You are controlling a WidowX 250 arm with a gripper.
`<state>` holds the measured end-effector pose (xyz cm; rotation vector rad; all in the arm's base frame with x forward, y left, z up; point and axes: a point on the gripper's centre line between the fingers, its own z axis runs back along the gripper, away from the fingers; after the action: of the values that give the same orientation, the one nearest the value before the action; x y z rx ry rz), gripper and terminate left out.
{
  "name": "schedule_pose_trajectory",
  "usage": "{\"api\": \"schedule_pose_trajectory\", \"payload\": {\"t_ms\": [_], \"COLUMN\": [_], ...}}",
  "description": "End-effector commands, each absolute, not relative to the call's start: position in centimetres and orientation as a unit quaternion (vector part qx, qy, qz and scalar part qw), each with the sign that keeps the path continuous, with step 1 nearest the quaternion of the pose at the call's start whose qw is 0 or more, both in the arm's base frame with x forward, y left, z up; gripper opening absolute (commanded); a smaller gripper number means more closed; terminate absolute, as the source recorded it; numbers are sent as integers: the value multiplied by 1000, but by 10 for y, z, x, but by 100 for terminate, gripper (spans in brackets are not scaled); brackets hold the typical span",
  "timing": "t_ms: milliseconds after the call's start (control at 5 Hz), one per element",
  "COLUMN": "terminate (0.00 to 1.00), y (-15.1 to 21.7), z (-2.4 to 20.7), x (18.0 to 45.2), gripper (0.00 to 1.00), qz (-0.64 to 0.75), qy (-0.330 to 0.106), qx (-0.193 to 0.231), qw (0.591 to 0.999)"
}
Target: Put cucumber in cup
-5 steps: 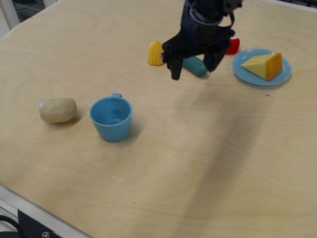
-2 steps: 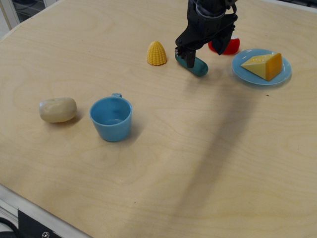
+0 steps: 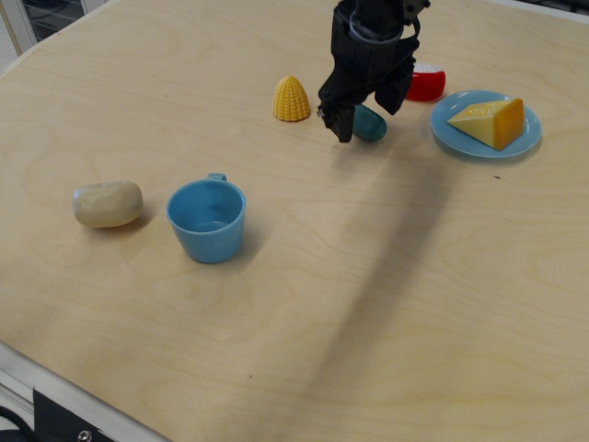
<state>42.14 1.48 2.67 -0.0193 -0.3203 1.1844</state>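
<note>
Pale plywood covered the whole table [image 3: 386, 304], with a metal edge showing at the lower left corner. Seven loose things lay on it, one of each kind.

One light blue cup [image 3: 207, 219] stood upright toward the left, its small handle turned to the far side, its inside holding nothing. One beige potato-like lump [image 3: 108, 203] lay just beside it on the left, not touching.

Toward the far side, one yellow corn cone [image 3: 292, 99] stood on its base. One teal-green cucumber [image 3: 370, 122] lay on the wood to the right of the corn, well apart from the cup. Only its right end showed; the rest was hidden behind the arm. One red piece with a white top [image 3: 426, 83] sat behind it. One flat blue plate [image 3: 460, 133] lay at the far right and carried one yellow cheese wedge [image 3: 490, 121].

One black gripper [image 3: 357, 112] reached down over the cucumber, its dark fingers [image 3: 339, 119] low beside the toy's left part. Their tips stood spread apart, with the cucumber's end showing between them.
</note>
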Motion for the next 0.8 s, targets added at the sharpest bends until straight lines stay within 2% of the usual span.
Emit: {"api": "schedule_pose_trajectory", "payload": {"t_ms": [0, 200, 400, 600], "terminate": [0, 0, 0, 0], "y": [15, 19, 20, 14], "z": [30, 24, 28, 41], "x": [427, 431, 427, 418], "gripper": [100, 0, 0, 0], "qz": [566, 559, 563, 532], "qy": [-142, -144, -155, -154], "qx": [-71, -69, -71, -101], "qw": [809, 814, 809, 826]}}
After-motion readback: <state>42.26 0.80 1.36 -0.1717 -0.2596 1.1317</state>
